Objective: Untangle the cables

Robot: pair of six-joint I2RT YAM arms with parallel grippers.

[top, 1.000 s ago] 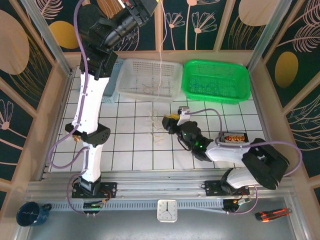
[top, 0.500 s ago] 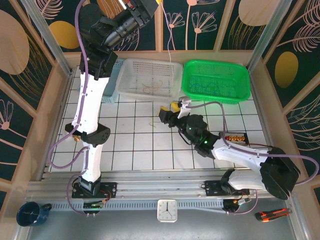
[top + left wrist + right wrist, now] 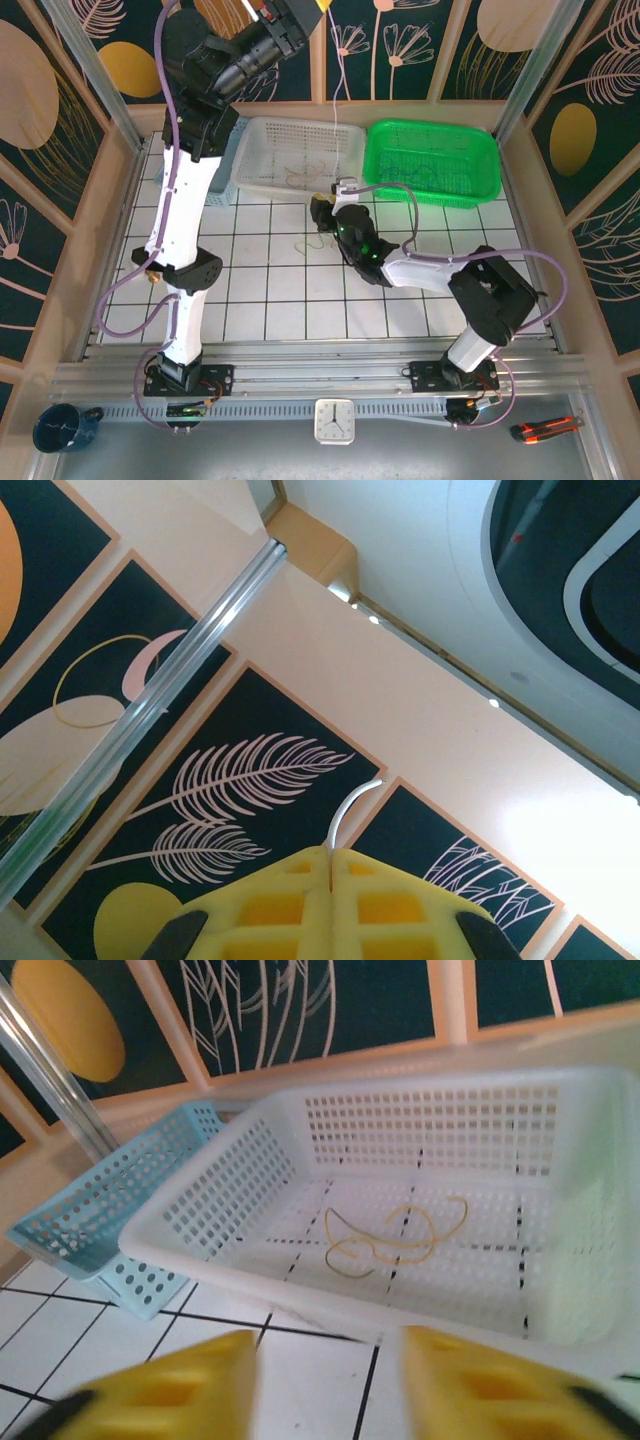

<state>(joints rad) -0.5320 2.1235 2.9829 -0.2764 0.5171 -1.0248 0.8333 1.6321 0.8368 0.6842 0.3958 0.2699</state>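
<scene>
My left gripper [image 3: 300, 12] is raised high at the back. In the left wrist view its yellow fingertips [image 3: 330, 858] are shut on a whitish cable [image 3: 350, 805], which hangs down as a thin line [image 3: 336, 80] over the white basket [image 3: 262, 185]. A yellowish cable [image 3: 395, 1240] lies curled in that basket. A small pale strand [image 3: 317, 243] rests on the tiles. My right gripper [image 3: 320, 210] sits low just in front of the white basket; its yellow fingers [image 3: 165, 1385] stand apart with nothing between them [image 3: 330, 1365]. Blue and green cables [image 3: 415, 175] lie in the green basket [image 3: 480, 190].
A light blue basket [image 3: 100, 1220] stands left of the white one, behind the left arm [image 3: 180, 200]. The table is walled by a frame with posts at the corners. A clock [image 3: 333, 420], a mug [image 3: 60, 428] and a box cutter [image 3: 545, 430] lie in front of the rail.
My right gripper has moved up and back from mid-table to the white basket's front edge. The whitish cable has been drawn up off the table, leaving a small strand.
</scene>
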